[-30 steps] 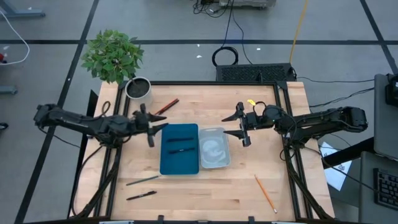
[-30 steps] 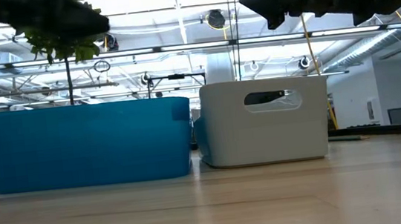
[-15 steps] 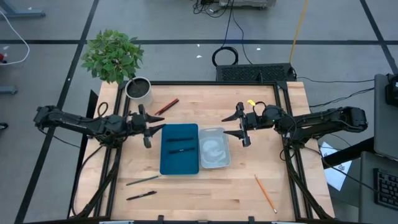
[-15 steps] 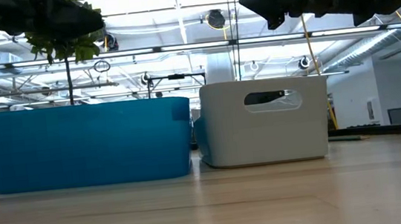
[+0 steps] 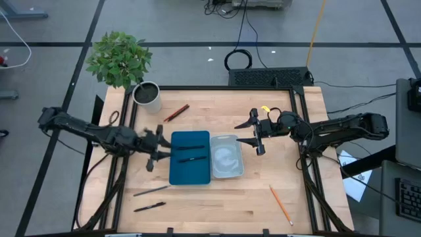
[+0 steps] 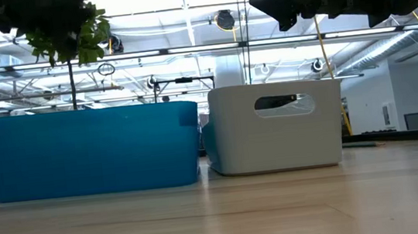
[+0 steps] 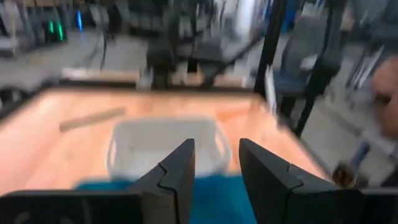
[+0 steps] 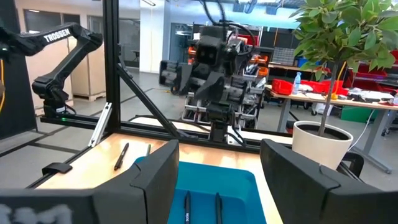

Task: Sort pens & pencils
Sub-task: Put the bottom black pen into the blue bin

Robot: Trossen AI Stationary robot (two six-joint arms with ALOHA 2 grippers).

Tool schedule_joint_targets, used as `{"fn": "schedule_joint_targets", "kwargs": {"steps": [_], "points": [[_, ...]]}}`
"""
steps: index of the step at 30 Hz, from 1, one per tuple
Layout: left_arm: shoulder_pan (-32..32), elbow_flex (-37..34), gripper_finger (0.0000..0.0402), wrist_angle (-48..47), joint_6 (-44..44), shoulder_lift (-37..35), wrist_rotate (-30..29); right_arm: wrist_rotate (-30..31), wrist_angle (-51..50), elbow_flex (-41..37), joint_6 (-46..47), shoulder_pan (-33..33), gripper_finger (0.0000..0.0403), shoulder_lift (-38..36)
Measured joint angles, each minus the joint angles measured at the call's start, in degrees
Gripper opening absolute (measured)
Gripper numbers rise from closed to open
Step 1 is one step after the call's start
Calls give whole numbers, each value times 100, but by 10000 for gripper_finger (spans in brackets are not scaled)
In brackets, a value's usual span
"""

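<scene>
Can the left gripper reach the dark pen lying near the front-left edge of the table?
Probably yes. The left gripper is open and empty, and bare wood lies between it and the dark pen.

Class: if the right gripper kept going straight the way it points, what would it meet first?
Probably the left gripper, facing it above the blue plastic tray. The open right gripper seems to point over the tray; depth is uncertain.

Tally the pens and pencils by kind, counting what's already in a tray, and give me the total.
Pens: 3 (two in the blue tray, one loose)
Pencils: 3 (red, grey-green, orange, all loose on the table)
Total: 6
</scene>
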Motion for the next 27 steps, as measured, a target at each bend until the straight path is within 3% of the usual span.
{"fn": "schedule_joint_targets", "kwargs": {"steps": [5, 12, 20, 27], "points": [[-694, 666, 129, -1359, -859, 943, -259, 1, -41, 0, -3, 0, 215, 0], [-1938, 2218, 129, -3649, -2850, 2684, -270, 2, -39, 0, -3, 0, 215, 0], [-3179, 4065, 129, -5074, -4612, 4423, -176, 2, -41, 0, -3, 0, 215, 0], [-3717, 4825, 129, -6352, -5989, 5621, 221, 2, -43, 0, 11, 0, 215, 0]]}}
